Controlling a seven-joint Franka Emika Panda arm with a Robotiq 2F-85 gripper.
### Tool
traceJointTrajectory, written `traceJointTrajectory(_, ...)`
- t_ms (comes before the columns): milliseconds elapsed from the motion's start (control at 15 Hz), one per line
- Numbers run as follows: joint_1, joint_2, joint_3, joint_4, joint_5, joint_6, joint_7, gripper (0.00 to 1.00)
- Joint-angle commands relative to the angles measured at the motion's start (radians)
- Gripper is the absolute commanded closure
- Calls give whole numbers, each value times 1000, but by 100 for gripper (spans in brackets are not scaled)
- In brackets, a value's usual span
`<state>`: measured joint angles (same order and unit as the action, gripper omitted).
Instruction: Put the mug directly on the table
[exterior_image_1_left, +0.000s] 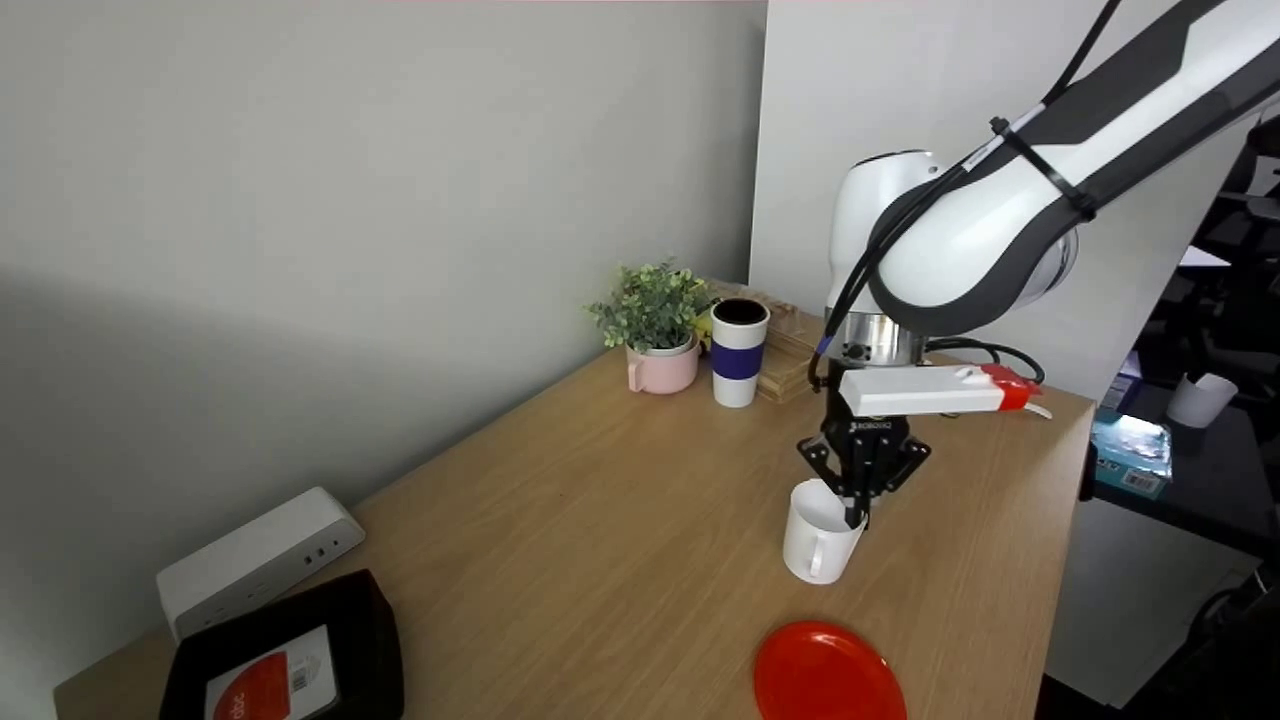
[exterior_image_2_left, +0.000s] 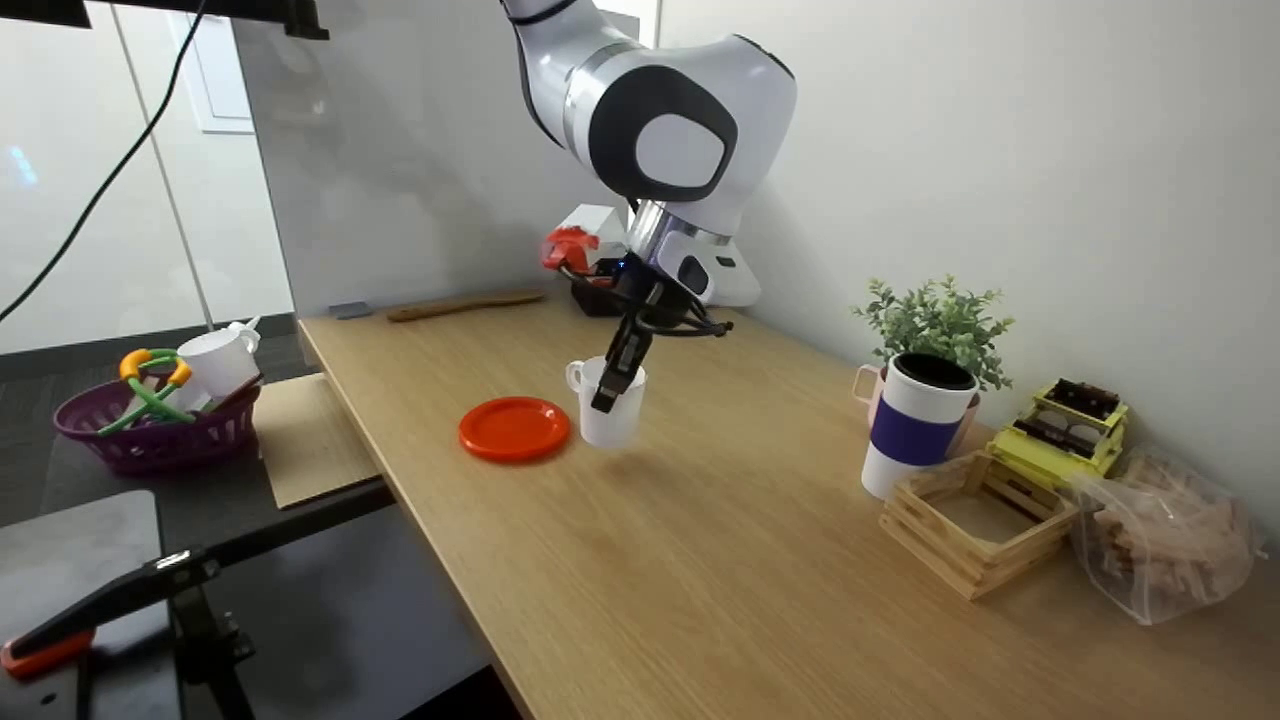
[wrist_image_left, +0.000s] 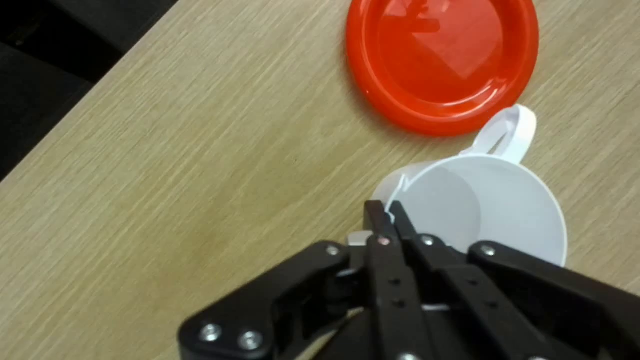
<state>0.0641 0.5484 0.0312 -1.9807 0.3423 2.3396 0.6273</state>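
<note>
In an exterior view: red plate, near left edge of table; white mug, just right of plate, base contact unclear; gripper, pinched closed on mug's rim; banded cup, wooden crate, towards right edge.

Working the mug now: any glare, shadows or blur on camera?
Wrist view: bright glints and reflections on the red plate; the gripper dark and slightly soft toward the bottom edge. In an exterior view: glare on the light-blue box and a broad shadow on the wall. In an exterior view: shadow below the mug faint at most, so contact with the table hard to judge.
</note>
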Motion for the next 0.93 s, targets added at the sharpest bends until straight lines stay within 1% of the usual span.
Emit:
traceJointTrajectory(0, 22, 4, -22, 16, 15, -27, 85, 100)
traceJointTrajectory(133, 21, 18, -19, 34, 11, -41, 116, 100)
traceJointTrajectory(200, 21, 24, -17, 43, 9, -49, 125, 94)
traceJointTrajectory(333, 21, 42, -15, 66, 3, -67, 138, 93)
traceJointTrajectory(400, 22, 48, -15, 75, 3, -76, 143, 69)
traceJointTrajectory(533, 23, 56, -14, 90, 1, -87, 150, 66)
traceJointTrajectory(867, 33, 64, -15, 108, -5, -88, 156, 33)
